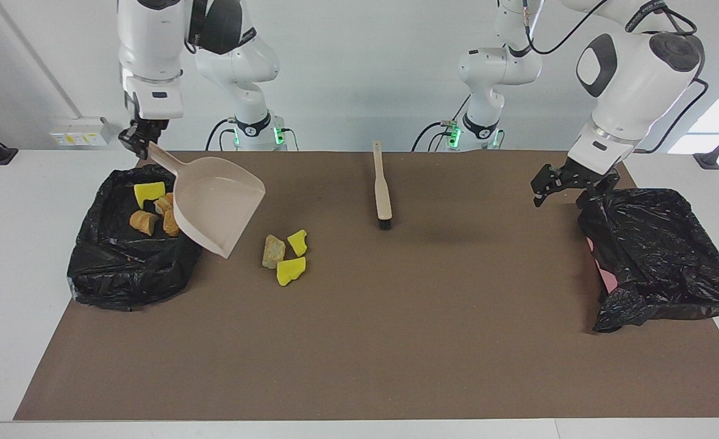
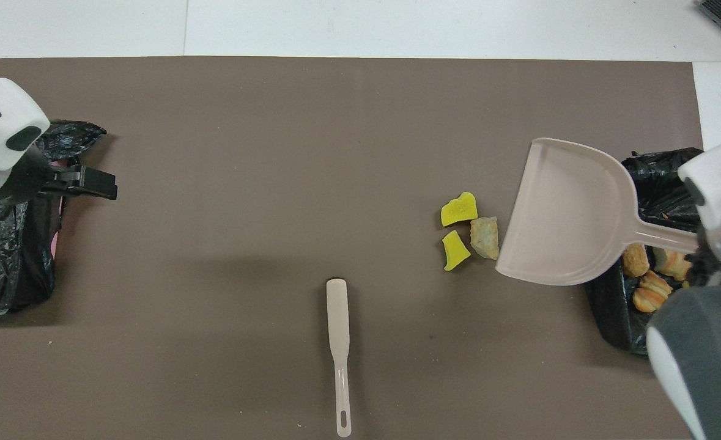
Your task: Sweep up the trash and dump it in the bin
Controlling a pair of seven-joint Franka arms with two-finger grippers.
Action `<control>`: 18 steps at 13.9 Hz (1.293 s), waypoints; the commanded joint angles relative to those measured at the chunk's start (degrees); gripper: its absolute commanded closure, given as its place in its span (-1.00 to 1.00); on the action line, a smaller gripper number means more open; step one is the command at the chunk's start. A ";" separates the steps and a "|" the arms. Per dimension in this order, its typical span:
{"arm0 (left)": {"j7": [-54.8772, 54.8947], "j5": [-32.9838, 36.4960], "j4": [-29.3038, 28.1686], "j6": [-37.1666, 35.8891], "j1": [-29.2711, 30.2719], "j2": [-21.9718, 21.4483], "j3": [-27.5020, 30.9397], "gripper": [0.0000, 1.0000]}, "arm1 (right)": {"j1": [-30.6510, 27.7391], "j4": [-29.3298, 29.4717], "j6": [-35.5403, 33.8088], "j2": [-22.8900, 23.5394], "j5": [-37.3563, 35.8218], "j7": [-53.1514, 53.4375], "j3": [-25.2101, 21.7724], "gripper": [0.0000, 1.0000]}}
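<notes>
The brush (image 1: 383,189) is seen nearest the robots, the three loose trash scraps (image 1: 285,253) farther out, beside the trash-filled bin (image 1: 128,268). The dustpan (image 1: 216,204) is held clamped by the right pincer (image 1: 138,138) over that bin's edge. The left pincer (image 1: 563,183) is held spread apart, empty, over the edge of the other black bag (image 1: 661,256).

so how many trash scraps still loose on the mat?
3, in one cluster near the dustpan lip: two yellow sponge chunks and a tan lump. The rest lie in the bin at the right arm's end; the pan may hide some.
</notes>
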 commanded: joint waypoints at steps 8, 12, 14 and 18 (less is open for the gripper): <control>0.50 2.63 0.08 -6.38 2.41 -4.24 -0.71 -1.00 | 20.61 4.32 17.07 19.99 19.53 70.85 0.41 1.00; 1.12 2.63 2.08 -8.04 2.50 -3.38 -0.71 -1.00 | 25.62 10.29 26.74 30.71 21.21 84.94 0.41 1.00; 1.12 2.72 2.96 -9.80 2.41 -3.12 -0.71 -1.00 | 28.09 18.09 27.63 38.00 20.94 89.79 0.41 1.00; 1.82 2.72 2.26 -9.89 2.32 -3.38 -0.71 -1.00 | 28.19 22.97 29.56 41.73 21.56 91.56 0.41 1.00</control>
